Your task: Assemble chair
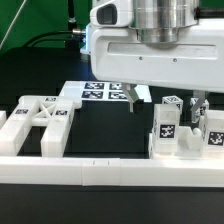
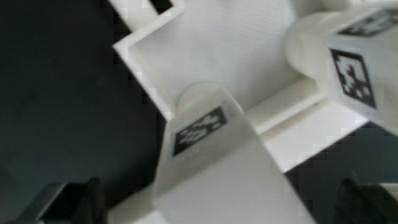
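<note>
Two clusters of loose chair (image 1: 165,128) parts sit on the black counter (image 1: 100,135), all chunky white plastic with small black-and-white tags. One cluster, a notched frame piece (image 1: 35,122) lying flat, is by the counter's near corner on the exterior view's left. It sits just behind the long border rail (image 1: 110,172) that runs along the near edge. The other cluster, a set of upright blocks (image 1: 213,130), stands by the near corner on the exterior view's right, also just behind that rail. The marker board (image 1: 105,92) lies flat farther back, toward the far edge and about midway along it. The arm's white wrist housing (image 1: 150,50) hangs over the upright blocks and hides most of the gripper in the exterior view.

In the wrist view the gripper (image 2: 214,200) is close above white parts. Its dark fingertips (image 2: 71,202) are spread wide apart. A slanted white part (image 2: 214,175) bearing a tag runs between them, with a dark gap beside it, so the fingers clasp nothing. A second tagged block (image 2: 356,75) stands just beside the slanted part; I cannot tell whether they touch.
</note>
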{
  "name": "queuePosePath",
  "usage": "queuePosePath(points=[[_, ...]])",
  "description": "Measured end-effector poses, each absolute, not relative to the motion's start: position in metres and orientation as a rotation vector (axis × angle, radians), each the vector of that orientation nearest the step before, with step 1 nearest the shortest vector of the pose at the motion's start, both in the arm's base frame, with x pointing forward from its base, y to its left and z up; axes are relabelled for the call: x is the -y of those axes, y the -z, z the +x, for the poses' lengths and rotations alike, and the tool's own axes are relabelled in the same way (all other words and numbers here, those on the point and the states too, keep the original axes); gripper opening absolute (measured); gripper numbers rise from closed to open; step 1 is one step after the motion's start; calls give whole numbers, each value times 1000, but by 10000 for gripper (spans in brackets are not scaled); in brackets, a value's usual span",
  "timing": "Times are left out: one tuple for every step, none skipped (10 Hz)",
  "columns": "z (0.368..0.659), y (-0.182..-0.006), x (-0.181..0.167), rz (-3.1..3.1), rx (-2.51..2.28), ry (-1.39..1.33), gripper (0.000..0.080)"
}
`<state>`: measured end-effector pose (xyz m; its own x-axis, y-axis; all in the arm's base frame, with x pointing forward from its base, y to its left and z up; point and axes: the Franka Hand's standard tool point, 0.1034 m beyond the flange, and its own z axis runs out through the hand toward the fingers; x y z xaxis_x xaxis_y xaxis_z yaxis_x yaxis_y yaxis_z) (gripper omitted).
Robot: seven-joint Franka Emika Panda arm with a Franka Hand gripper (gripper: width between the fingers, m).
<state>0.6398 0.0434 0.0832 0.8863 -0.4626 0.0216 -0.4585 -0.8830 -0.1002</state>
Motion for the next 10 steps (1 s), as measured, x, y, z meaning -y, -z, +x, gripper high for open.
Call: queuePosePath(points=[[639,-83,-43,-3005,-587,72,649],[639,-83,-42,-3044,-452,75,649],[639,-83,-44,-3067,-353,77,649],[638,-82,-48,-3081,-251,77,649],[638,-82,-49,-3088,-171,78,649],[638,-82,-48,-3095,-60,80,621],[638,-82,-47,-3097,-8,82,621],[638,-82,-47,-3096,-33,81,437],[638,-82,-47,-3096,-34,80,284],[638,-81,-47,-3094,-67,79,284]])
